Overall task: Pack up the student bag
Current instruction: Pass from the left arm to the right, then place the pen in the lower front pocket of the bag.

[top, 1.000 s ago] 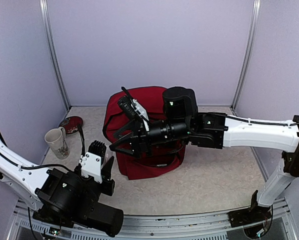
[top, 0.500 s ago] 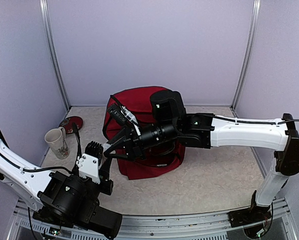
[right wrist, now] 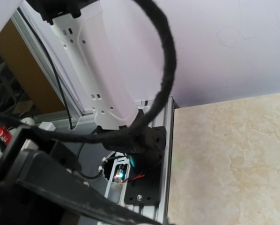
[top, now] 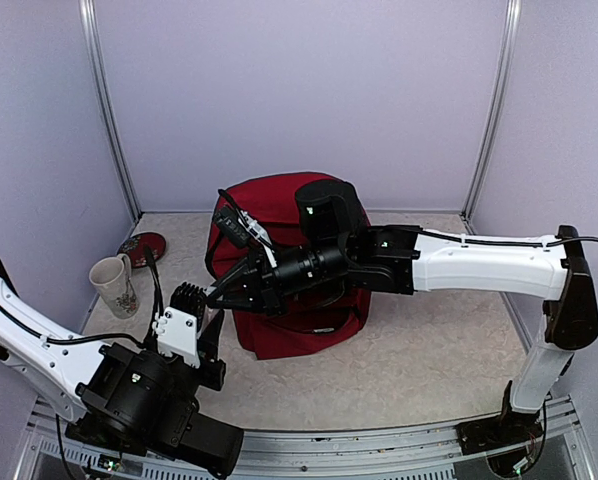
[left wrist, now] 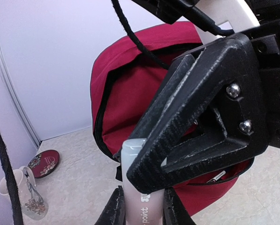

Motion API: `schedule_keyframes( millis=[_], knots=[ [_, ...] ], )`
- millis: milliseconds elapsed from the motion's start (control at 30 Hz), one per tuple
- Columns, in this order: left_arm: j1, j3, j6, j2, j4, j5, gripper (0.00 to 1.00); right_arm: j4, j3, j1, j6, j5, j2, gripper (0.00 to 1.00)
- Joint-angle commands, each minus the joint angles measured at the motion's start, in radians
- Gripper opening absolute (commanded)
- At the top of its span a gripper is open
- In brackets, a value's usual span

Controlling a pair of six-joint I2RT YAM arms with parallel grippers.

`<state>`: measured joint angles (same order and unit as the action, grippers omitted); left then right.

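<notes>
Left fingers (left wrist: 113,208): clamped on the lower end of a white tube (left wrist: 140,202), with printed lettering showing just above them.
Right fingers (left wrist: 187,117): set about the tube's upper end. We could not tell whether they gripped it or only bracketed it.
Tube axis: upright in the left wrist view, with the left fingers at the bottom end and the right fingers at the top.
Student bag (top: 294,325): stood upright toward the back middle of the worktop (top: 429,360), straight beyond the tube. A black zip line curved down its side, and a dark gap showed low on its front.
Nearer arm: the right, whose forearm lay across the bag's front. The left arm sat at the near left corner, well short of the bag.
Step, as we judged it: a handover of the tube from the left fingers to the right.
What the move turned on: the bag lay behind the right fingers, back along their own arm. We judged that the tube would need drawing back toward the opening once the left fingers let go.
Risk, as we judged it: an early release could drop the tube short of the bag.
</notes>
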<state>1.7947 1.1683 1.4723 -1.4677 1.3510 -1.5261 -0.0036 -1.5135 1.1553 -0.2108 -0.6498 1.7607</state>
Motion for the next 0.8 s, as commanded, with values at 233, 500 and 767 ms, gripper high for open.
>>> schedule_keyframes(
  millis=[233, 500, 767],
  knots=[
    [-0.176, -0.041, -0.656, 0.169, -0.597, 0.407, 0.81, -0.079, 0.109, -0.105, 0.121, 0.113, -0.233, 0.0],
    [-0.402, -0.279, -1.036, 0.533, -1.222, 0.905, 0.96, -0.183, 0.181, -0.137, 0.236, 0.233, -0.38, 0.0],
    [-0.691, -0.196, -1.014, 0.517, -1.067, 1.192, 0.99, -0.4, 0.186, -0.137, 0.488, 0.22, -0.358, 0.0]
  ],
)
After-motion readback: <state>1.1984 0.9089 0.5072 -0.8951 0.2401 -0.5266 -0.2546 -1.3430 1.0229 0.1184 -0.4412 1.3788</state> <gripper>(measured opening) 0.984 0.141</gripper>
